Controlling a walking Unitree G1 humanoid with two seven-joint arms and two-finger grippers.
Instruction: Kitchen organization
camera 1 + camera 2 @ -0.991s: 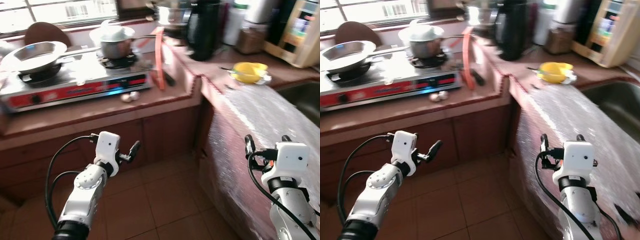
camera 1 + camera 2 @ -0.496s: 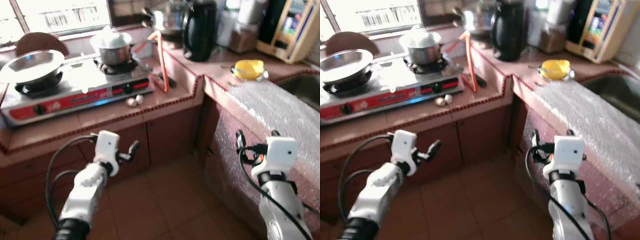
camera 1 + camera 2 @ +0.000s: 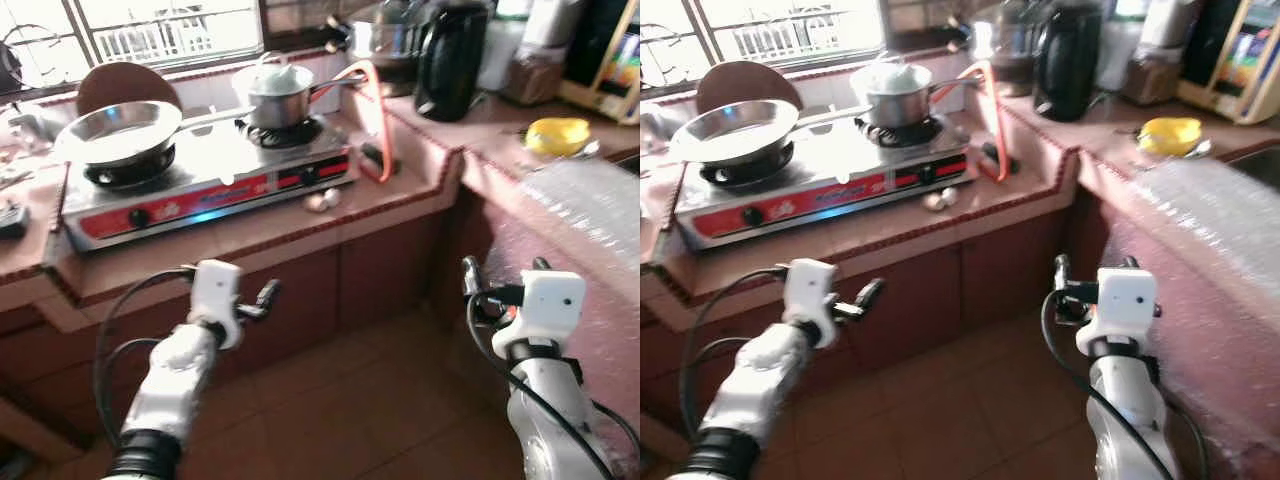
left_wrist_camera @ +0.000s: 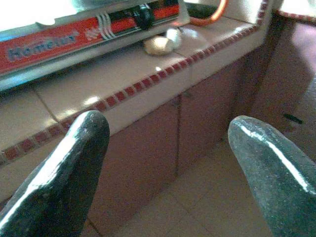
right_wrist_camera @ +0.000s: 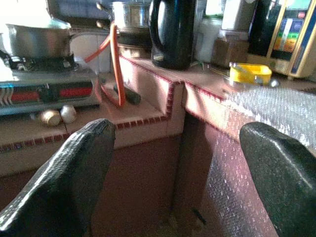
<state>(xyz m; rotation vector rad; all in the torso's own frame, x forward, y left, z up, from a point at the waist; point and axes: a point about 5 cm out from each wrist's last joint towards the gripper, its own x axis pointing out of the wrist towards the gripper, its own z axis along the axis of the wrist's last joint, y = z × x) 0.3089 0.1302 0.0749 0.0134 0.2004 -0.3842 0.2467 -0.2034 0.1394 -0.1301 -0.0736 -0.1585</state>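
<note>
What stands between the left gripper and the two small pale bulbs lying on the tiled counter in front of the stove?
Nothing visible does. The left gripper is open and empty, held below the counter's front edge before the brown cabinet doors. The two small pale bulbs lie on the counter above and beyond it, with open air between.

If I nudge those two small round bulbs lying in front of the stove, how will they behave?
The two bulbs look rounded and lie loose on the flat tiled counter, so they would probably roll, perhaps off the counter's front edge just on the near side of them. They look small, probably light. The open left claw would need to close well in to grip one.
</note>
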